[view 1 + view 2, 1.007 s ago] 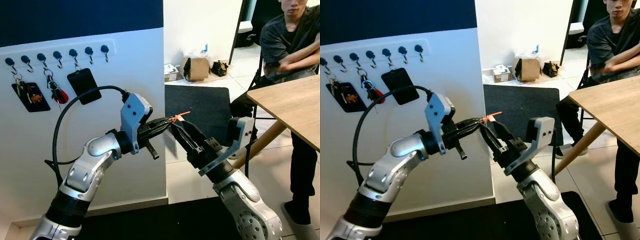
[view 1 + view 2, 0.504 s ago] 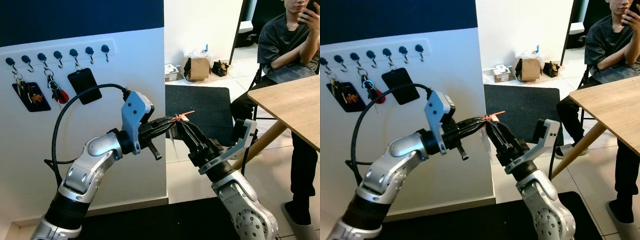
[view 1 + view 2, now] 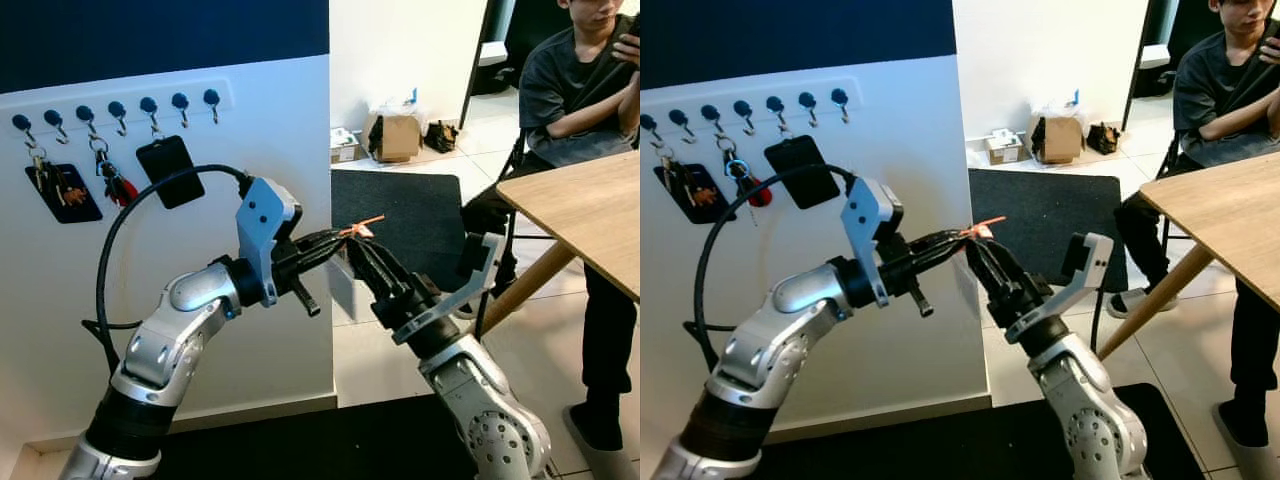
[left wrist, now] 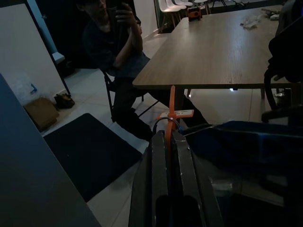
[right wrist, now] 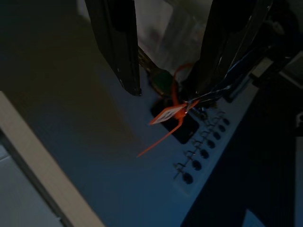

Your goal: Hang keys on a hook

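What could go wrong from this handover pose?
The left gripper pinches only the thin orange tag, so the keys could slip out. The right gripper, jaws apart, sits close against it and may snag the tag. The free hooks lie far off, across the left arm.

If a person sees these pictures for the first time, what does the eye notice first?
Both grippers meet in mid-air at the centre: the left gripper is shut on an orange tag, with the open right gripper beside it. Behind on the left, a hook rack holds keys; a seated person is at the far right.
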Robot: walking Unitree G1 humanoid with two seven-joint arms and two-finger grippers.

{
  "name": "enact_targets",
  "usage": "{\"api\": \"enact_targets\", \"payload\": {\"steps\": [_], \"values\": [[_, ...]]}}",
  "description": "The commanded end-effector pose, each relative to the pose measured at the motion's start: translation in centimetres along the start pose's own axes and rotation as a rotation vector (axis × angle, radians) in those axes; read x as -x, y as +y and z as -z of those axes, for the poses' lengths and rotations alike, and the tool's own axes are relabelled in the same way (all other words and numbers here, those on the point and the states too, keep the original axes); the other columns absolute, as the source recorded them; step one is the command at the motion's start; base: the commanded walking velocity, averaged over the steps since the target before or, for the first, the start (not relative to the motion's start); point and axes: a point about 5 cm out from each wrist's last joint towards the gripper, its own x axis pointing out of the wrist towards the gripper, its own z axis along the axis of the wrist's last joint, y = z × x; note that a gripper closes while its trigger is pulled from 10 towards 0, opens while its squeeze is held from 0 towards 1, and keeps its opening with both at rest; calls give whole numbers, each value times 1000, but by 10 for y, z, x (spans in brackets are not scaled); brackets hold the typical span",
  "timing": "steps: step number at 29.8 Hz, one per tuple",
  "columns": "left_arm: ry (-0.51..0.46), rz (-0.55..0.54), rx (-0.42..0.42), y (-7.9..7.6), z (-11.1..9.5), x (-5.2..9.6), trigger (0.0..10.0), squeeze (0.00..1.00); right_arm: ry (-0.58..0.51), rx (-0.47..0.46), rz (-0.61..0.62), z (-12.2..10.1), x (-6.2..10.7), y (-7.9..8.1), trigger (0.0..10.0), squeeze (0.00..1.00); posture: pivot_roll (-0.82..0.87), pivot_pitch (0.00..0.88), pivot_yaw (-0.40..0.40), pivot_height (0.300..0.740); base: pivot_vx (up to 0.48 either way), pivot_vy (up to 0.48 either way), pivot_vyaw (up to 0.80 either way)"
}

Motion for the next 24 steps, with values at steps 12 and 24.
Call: {"api": "enact_targets", "payload": {"steps": [12,24], "values": [[-6,46,33,-10,1,-2,10000,0,-2,-91,-86,0,2,10,10000,0,14,177,97,740,0,0,0],[3,45,39,-13,4,-2,10000,0,0,-135,-193,-4,2,23,10000,0,18,184,95,740,0,0,0]]}}
